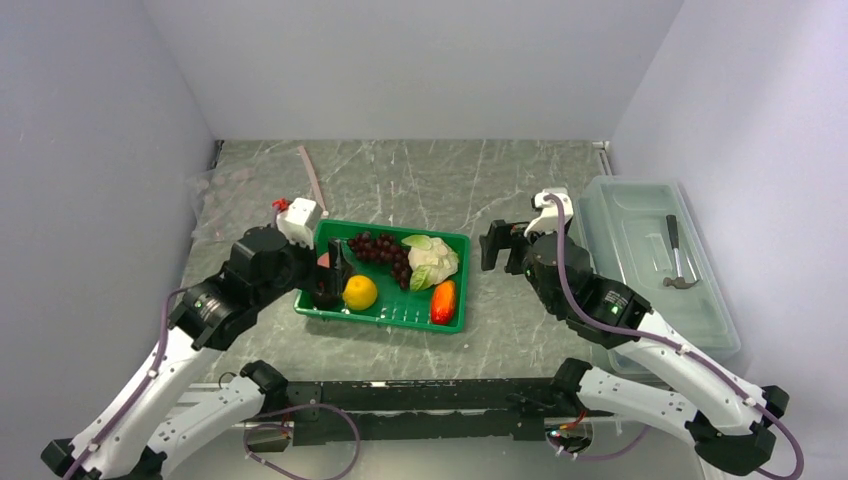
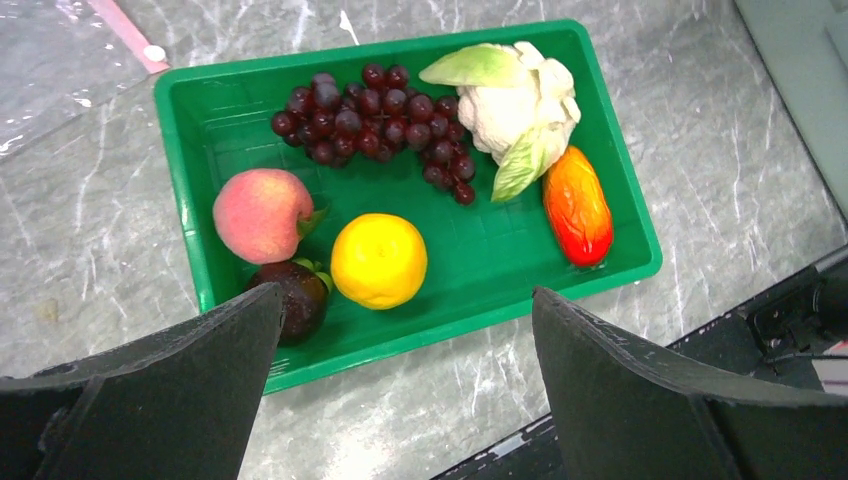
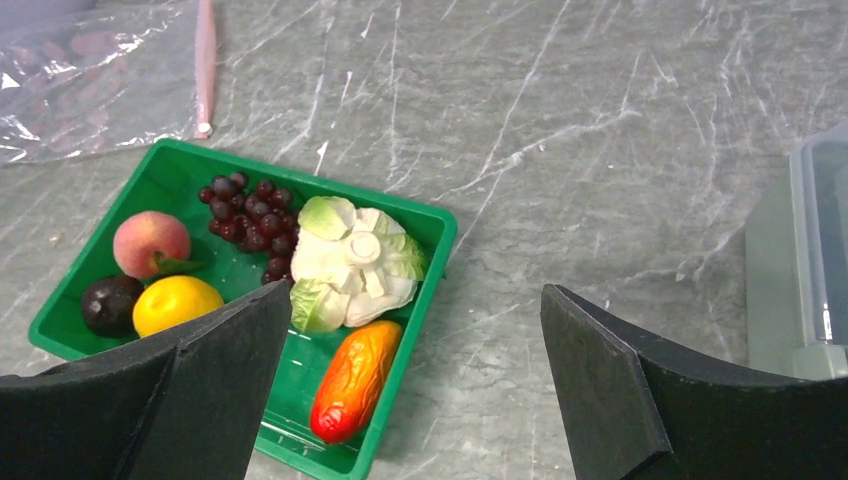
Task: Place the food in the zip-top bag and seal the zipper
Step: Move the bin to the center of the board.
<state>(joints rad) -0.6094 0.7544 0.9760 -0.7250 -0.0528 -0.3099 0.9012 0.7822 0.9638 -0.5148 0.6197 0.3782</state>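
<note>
The food lies in a green tray [image 1: 395, 322]: grape bunch [image 1: 382, 250], cauliflower [image 1: 432, 258], lemon [image 1: 360, 292] and red-orange fruit [image 1: 443, 301]. The left wrist view also shows a peach [image 2: 262, 213] and the dark round fruit [image 2: 295, 295]. The zip-top bag [image 1: 225, 195] lies flat at the far left, its pink zipper [image 1: 313, 175] beside the tray's far corner. My left gripper [image 1: 330, 275] is open and empty above the tray's left end [image 2: 407, 292]. My right gripper [image 1: 503, 245] is open and empty, right of the tray [image 3: 416, 292].
A large clear lidded box [image 1: 650, 260] with a grey hammer [image 1: 678, 255] inside stands at the right, close to my right arm. Grey walls close in the left, back and right sides. A black rail runs along the near table edge.
</note>
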